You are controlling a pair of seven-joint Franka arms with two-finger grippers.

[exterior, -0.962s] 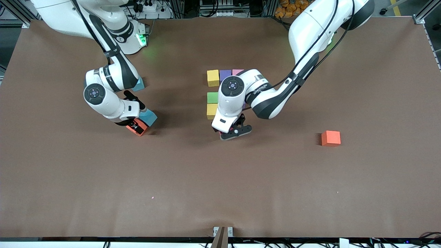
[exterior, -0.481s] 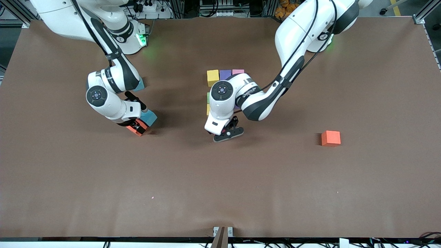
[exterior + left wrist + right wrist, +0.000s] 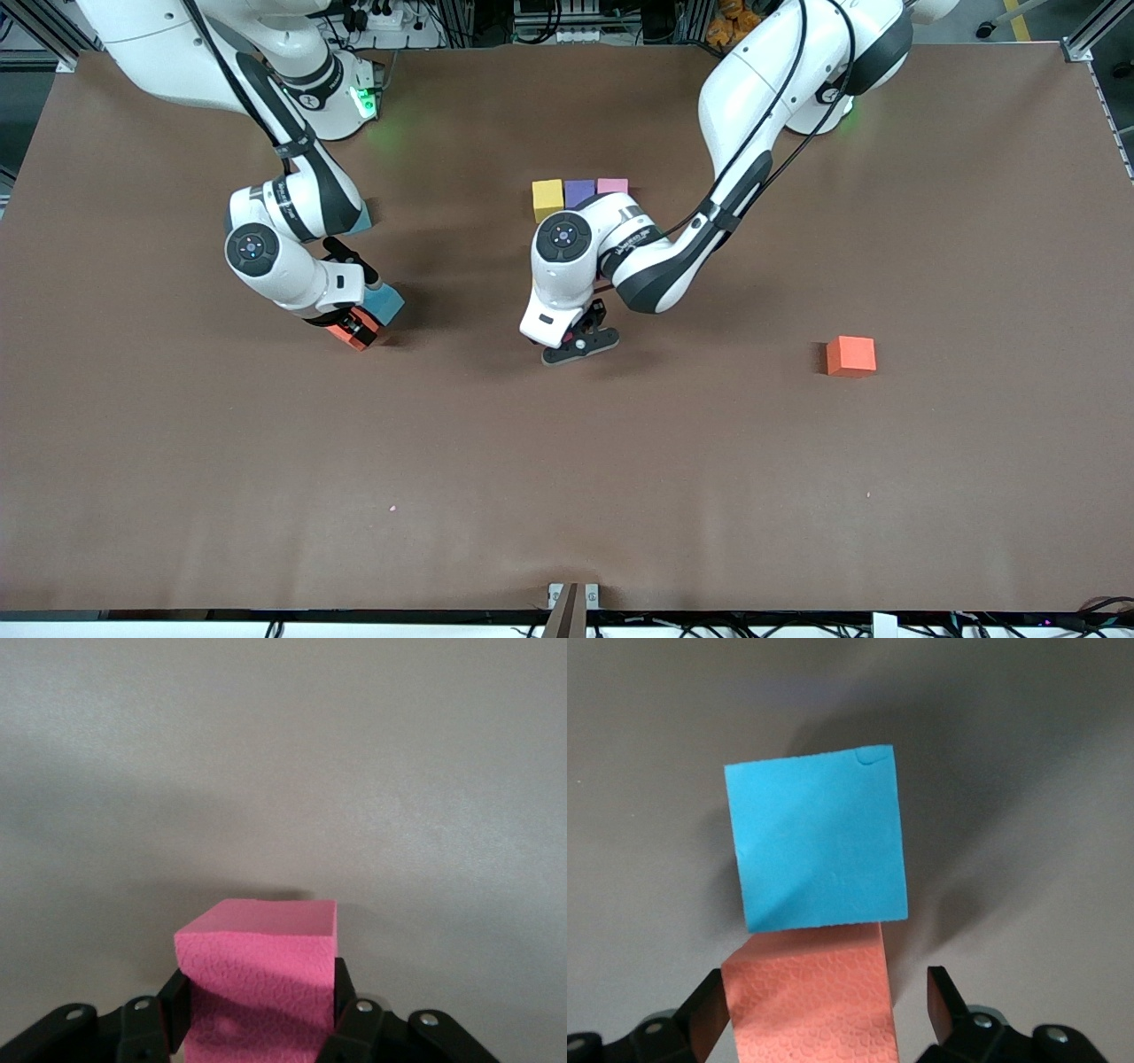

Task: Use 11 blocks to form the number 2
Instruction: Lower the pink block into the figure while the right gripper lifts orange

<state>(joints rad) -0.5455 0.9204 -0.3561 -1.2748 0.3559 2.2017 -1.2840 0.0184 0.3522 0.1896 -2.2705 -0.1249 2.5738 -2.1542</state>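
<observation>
A row of a yellow block (image 3: 548,200), a purple block (image 3: 579,191) and a pink block (image 3: 612,185) lies mid-table. My left arm hides whatever sits just nearer the camera than that row. My left gripper (image 3: 578,341) (image 3: 257,994) hangs low over the table there, shut on another pink block (image 3: 259,943). My right gripper (image 3: 348,330) (image 3: 827,999) is open, with its fingers on either side of an orange-red block (image 3: 356,330) (image 3: 808,997). One finger is close against it and a gap shows at the other. A lone orange block (image 3: 850,355) rests toward the left arm's end.
A light-blue cube (image 3: 384,304) (image 3: 818,847) touches the orange-red block, on the side farther from the camera. A second light-blue cube (image 3: 360,218) peeks out from under the right arm. The brown table (image 3: 567,478) is bare nearer the camera.
My left arm has carried the pink block toward the right arm's end, and it now covers the green and yellow blocks seen earlier. The right gripper has stayed at the orange-red block.
</observation>
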